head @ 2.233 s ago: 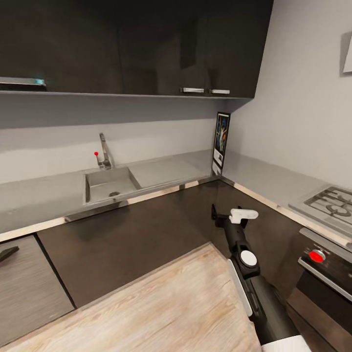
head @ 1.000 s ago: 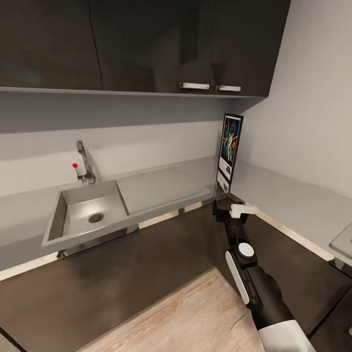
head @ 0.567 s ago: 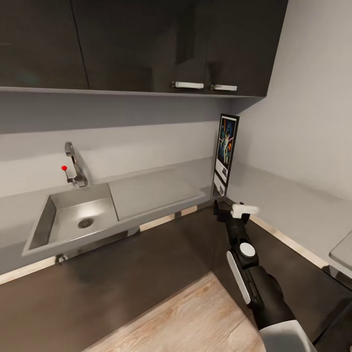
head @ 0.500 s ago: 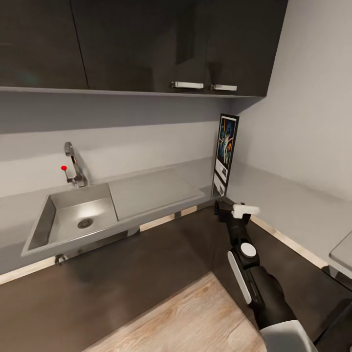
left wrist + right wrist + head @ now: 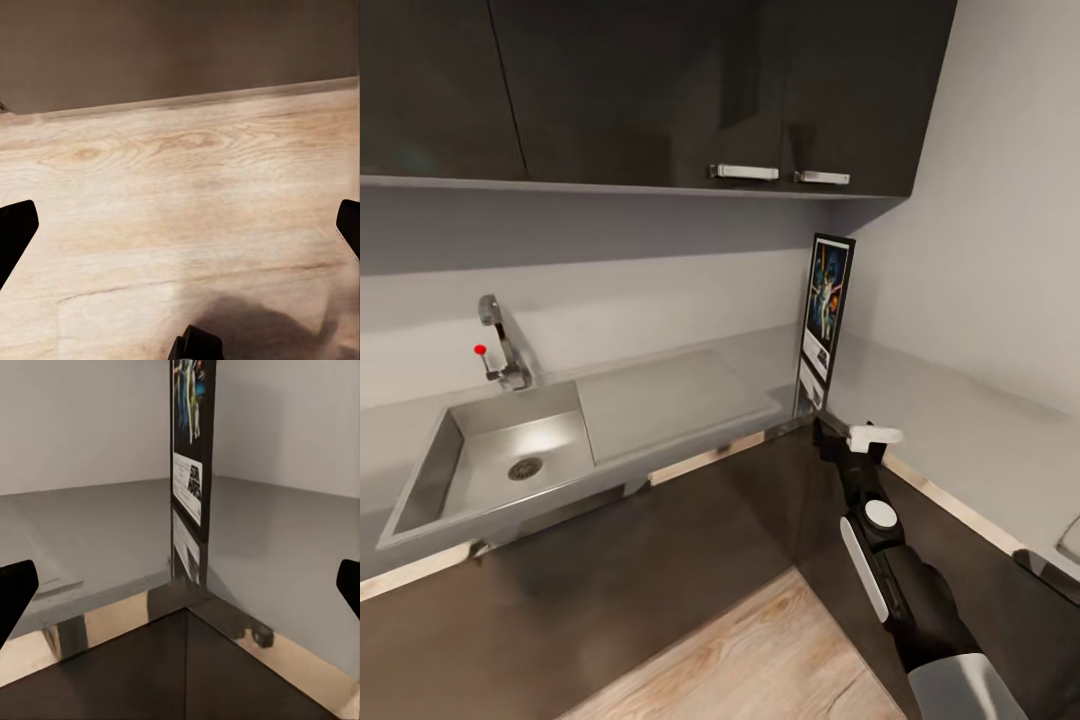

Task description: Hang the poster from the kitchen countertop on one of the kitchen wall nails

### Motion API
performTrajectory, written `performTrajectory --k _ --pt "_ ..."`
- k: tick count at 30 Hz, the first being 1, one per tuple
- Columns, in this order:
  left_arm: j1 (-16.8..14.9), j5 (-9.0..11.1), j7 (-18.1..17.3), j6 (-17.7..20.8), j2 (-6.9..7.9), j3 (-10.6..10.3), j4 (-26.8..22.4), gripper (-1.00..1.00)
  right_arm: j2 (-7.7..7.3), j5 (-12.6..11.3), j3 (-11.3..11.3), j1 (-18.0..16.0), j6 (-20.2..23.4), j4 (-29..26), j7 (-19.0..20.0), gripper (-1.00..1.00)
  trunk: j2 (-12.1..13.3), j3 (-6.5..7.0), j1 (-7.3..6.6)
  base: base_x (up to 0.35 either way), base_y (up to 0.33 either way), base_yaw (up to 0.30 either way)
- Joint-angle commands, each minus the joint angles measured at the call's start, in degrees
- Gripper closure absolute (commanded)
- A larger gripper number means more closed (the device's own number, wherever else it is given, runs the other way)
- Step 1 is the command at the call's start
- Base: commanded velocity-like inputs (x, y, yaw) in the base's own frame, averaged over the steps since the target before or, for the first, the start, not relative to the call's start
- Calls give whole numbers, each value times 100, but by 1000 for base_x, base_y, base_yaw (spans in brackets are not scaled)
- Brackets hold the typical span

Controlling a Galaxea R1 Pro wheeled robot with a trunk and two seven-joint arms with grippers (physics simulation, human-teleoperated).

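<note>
**Right pincer short of the poster in the counter corner**

The right pincer point(image 5: 838, 436) is held out at counter-edge level, just in front of the inner corner of the counter point(image 5: 690, 385). Its right wrist camera catches two black fingertips point(image 5: 16, 589) at opposite edges of the frame, spread wide with nothing between them. The left pincer point(image 5: 180, 225) is likewise spread wide and empty, facing the wood floor point(image 5: 180, 195); its fingertips are cut off by the frame.

One poster point(image 5: 826, 305) stands upright in that corner, its foot on the counter, seen nearly edge-on, so the artwork is narrow and hard to read. From the right wrist its top is cut off point(image 5: 191, 457).

Away from the corner, along the back wall, one sink point(image 5: 500, 465) is sunk in the counter, with one tap point(image 5: 500, 345) behind it carrying a red knob. Above hang dark cupboards point(image 5: 660, 90) with two pale handles point(image 5: 744, 172).
</note>
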Motion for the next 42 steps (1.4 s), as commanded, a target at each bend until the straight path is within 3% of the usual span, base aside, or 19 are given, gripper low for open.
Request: performTrajectory --k 1,9,16,19,31,42 --pt "2 40 -15 -8 0 2 -5 -100 0 -6 13 -4 28 -4 -36 -100 -2 -5 3 301 0 0" --pt "2 40 -15 -8 6 22 -5 -100 7 -7 20 -4 18 3 -43 -100 -2 -5 3 185 0 0" --pt "2 36 -17 -8 27 219 19 -100 13 -7 21 -4 19 3 -45 -100 -2 -5 3 192 -42 0" --pt "2 32 -22 -9 47 299 276 -100 17 -8 24 -4 5 3 -45 -100 -2 -5 3 49 -14 0" --pt "2 31 -15 -21 85 348 820 -100 20 -7 25 -4 -8 -2 -56 -100 -2 -5 3 26 -2 0" --pt "2 31 -15 -25 88 348 889 -100 19 1 14 -4 -13 -1 -62 -100 -2 -5 3 184 -11 0"
